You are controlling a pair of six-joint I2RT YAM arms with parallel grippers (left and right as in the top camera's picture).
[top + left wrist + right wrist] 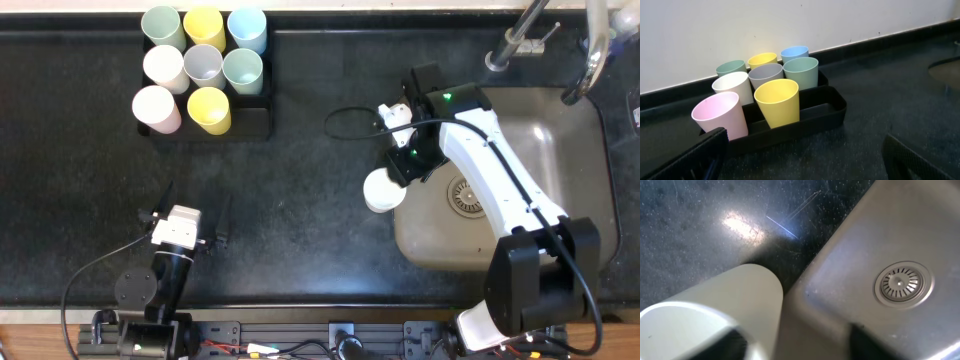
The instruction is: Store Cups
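Closing on cream plastic cup point(381, 192) w/ right gripper point(398, 172) at left edge of steel sink point(520, 110), prob. bound for vacant near-right slot point(250, 114) of black plastic tray point(810, 125) far left; left gripper point(192, 212) spread wide, idle near-left, prob. out of the way.

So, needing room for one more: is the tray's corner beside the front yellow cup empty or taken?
Empty: beside the front yellow cup, the tray shows only bare black floor.
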